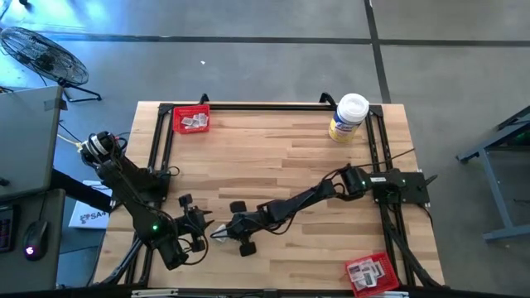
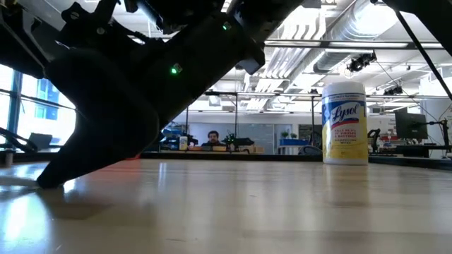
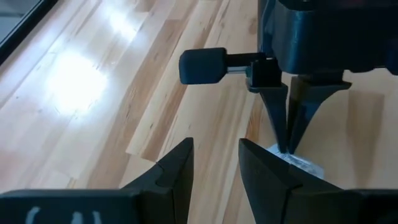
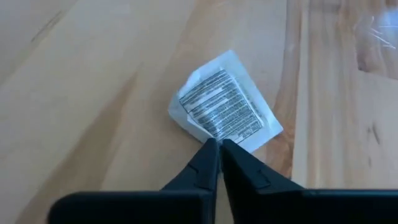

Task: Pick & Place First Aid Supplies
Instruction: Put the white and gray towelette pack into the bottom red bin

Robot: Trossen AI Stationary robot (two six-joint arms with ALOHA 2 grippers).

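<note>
One first aid packet (image 4: pixel 224 106), small, square, white with dark print, lies flat on the wooden table (image 1: pixel 290 157) near its front edge. My right gripper (image 4: pixel 217 149) reaches in from the right and is shut at the packet's edge; from the left wrist, the right gripper (image 3: pixel 289 146) shows with its tips down on the packet (image 3: pixel 305 165). My left gripper (image 3: pixel 214 168) hovers open just left of it, with nothing between its fingers. From above, the packet (image 1: pixel 217 237) sits between the two grippers. My right gripper pinches the packet's near edge (image 4: pixel 214 135) between its two fingertips. The fingers slant down from the table's right side. The packet lies flat on the table beyond the tips.
A red tray (image 1: pixel 191 121) with packets sits at the far left corner, and another red tray (image 1: pixel 370 271) with packets at the near right. A white-lidded yellow-labelled tub (image 1: pixel 348 117) stands at the far right. A black frame (image 1: pixel 265 105) borders the table. A person (image 2: pixel 212 139) sits far behind.
</note>
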